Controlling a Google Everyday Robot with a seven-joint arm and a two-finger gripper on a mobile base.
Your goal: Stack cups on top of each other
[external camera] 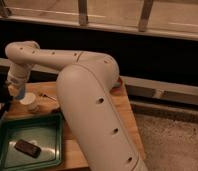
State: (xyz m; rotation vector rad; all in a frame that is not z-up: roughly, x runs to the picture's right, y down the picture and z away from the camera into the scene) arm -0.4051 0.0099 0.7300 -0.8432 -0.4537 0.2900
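We found the gripper (pixel 17 90) empty above the white cup (pixel 30 101); the cup looked light, rigid, best held by the rim.

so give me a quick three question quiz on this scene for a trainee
1. True or false: the gripper is at the table's left end, just above the white cup.
2. Where does the dark object lie? A) in the green tray B) on the bare wood C) inside the white cup
3. Fill in: the blue finger sits at the ____ end, beside the white cup's rim.

Key: 1 true; 2 A; 3 gripper's
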